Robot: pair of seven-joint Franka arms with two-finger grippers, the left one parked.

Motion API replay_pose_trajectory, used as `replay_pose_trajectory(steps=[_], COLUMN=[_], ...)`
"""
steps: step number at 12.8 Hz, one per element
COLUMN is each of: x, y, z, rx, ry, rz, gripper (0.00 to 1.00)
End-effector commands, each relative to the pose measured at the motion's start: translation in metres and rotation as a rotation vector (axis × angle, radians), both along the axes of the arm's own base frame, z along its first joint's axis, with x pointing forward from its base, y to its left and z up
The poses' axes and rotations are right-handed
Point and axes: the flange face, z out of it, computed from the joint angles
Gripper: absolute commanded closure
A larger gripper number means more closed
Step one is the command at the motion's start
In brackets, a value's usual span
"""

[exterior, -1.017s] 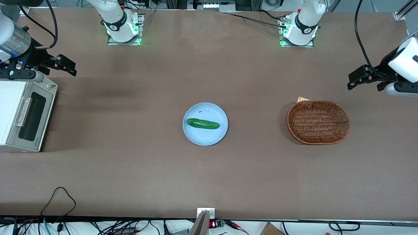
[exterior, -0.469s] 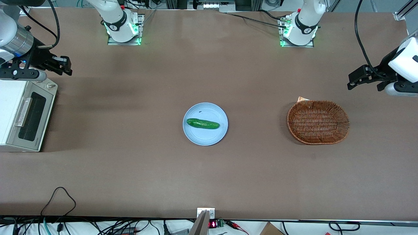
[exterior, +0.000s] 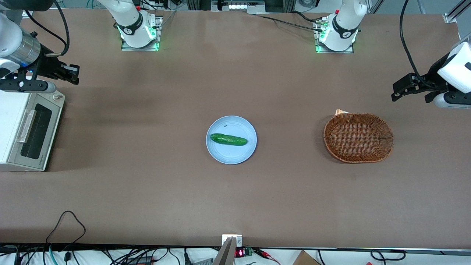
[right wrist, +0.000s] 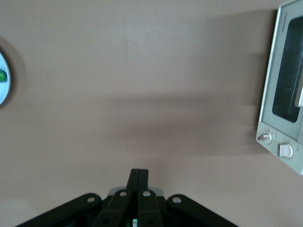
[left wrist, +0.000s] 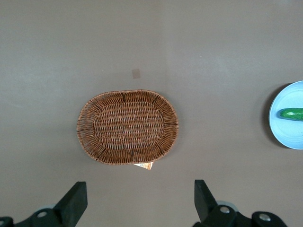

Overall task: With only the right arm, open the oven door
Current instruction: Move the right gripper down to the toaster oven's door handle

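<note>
The oven door [exterior: 34,131] is a cream frame round a dark glass window with a silver bar handle [exterior: 26,126]; it stands shut on the small white toaster oven at the working arm's end of the table. In the right wrist view the oven door [right wrist: 287,85] shows with two knobs beside it. The right arm's black gripper [exterior: 73,73] hangs above the table, farther from the front camera than the oven and a little toward the table's middle. Its fingers [right wrist: 139,177] are pressed together, shut on nothing.
A light blue plate [exterior: 243,151] with a green cucumber [exterior: 228,139] sits mid-table. A brown wicker basket [exterior: 358,137] lies toward the parked arm's end. Cables hang along the table's near edge.
The right gripper has drawn back toward the working arm's end and slightly farther from the front camera. The oven door has stayed shut.
</note>
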Motion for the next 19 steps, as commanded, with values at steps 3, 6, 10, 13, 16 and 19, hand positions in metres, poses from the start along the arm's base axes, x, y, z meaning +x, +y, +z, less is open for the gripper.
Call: replay_pose_trajectory(steps=[3, 6, 10, 13, 16, 19], x=[0.002, 0.021, 0.055, 0.076, 0.087, 0.079], y=[-0.024, -0.038, -0.058, -0.067, -0.080, -0.097], z=[-0.019, -0.061, -0.118, -0.158, -0.201, -0.232], rx=[-0.233, -0.420, -0.770, -0.942, -1.072, -1.165], ry=[0.126, 0.199, 0.198, 0.074, -0.035, -0.126], rz=[0.016, 0.059, 0.100, -0.002, -0.064, -0.071], gripper=[0.99, 0.99, 0.99, 0.99, 0.99, 0.99])
